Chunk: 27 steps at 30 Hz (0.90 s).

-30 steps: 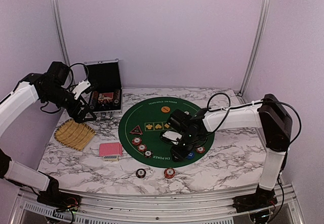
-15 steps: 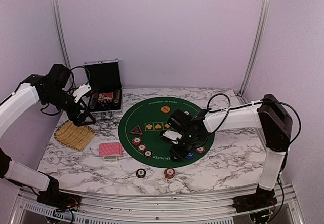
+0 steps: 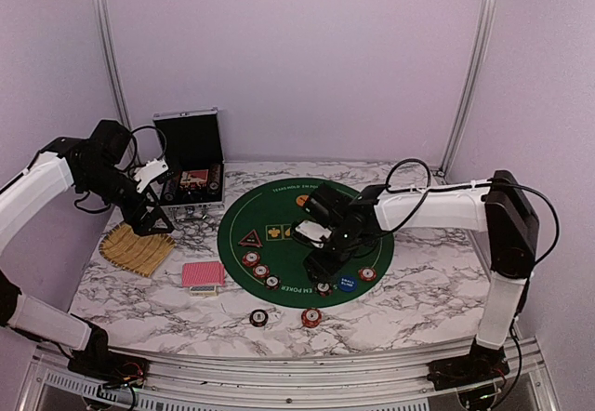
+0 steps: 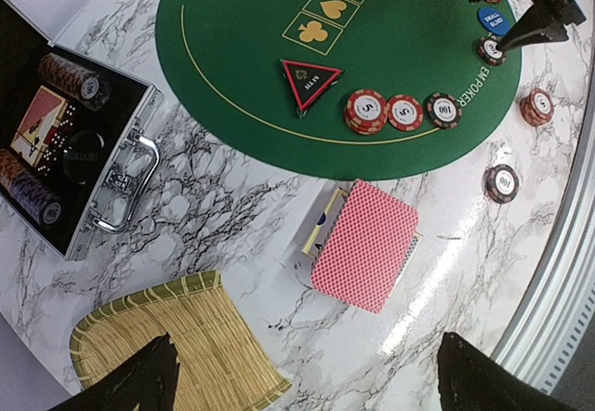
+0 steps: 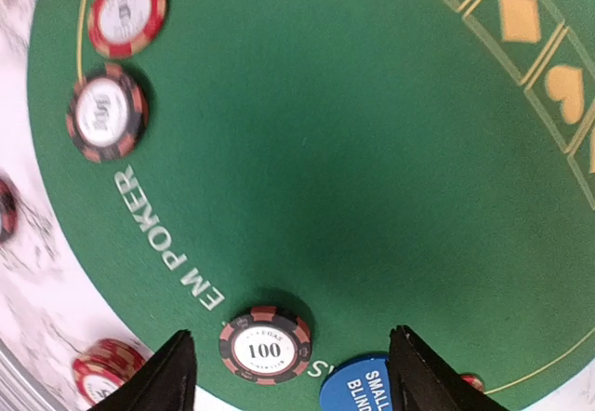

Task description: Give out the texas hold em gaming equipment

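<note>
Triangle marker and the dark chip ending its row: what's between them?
A red chip stack next to the marker, then one red chip; left wrist view shows it.

Right end effector [image 3: 316, 270] opened, leaving dark chip [image 5: 265, 346].

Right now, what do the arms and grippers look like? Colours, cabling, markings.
The left arm and right arm have white link shells, black joints and loose black cables looping alongside. The left gripper and right gripper have black tapered fingers, each with a white piece at the wrist. No markings legible.
</note>
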Motion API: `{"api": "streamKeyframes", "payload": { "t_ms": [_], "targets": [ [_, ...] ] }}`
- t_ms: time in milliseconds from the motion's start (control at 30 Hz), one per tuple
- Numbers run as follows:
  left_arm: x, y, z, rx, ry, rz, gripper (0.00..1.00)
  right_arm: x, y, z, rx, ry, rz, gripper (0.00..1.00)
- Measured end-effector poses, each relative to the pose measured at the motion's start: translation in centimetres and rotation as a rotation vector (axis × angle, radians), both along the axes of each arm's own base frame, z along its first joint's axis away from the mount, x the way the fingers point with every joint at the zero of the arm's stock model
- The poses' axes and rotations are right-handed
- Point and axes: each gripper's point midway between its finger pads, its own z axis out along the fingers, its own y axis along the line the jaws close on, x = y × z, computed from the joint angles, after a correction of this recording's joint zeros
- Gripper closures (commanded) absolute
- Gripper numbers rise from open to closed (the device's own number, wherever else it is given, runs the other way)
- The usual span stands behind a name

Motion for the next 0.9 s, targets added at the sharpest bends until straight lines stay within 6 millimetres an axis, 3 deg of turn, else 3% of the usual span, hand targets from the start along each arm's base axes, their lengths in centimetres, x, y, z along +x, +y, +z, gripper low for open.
{"api": "streamKeyframes", "payload": {
  "t_ms": [200,300,533,700,800,900],
  "targets": [
    [-0.3,0.1,-1.5,0.038,0.035,-0.027,0.01,2.6,2.6,7.4,0.152,-0.123,-0.051,0.12],
    [-1.0,0.0,-3.1,0.064,0.070,-0.061,0.01,2.9,3.4,9.4,0.212,-0.140,-0.072,0.10],
    [-2.9,-0.6,-5.9,0.120,0.119,-0.202,0.01,2.5,4.9,9.5,0.298,-0.072,-0.108,0.07],
    [-3.3,-0.7,-8.7,0.157,0.170,-0.283,0.01,2.1,7.9,10.0,0.428,0.010,-0.104,0.07],
    [-4.2,-0.4,-10.4,0.171,0.193,-0.318,0.01,2.3,10.0,9.1,0.482,0.072,-0.094,0.08],
    [-4.8,-0.3,-11.5,0.181,0.194,-0.350,0.01,2.2,11.0,7.2,0.485,0.121,-0.097,0.18]
  ]
}}
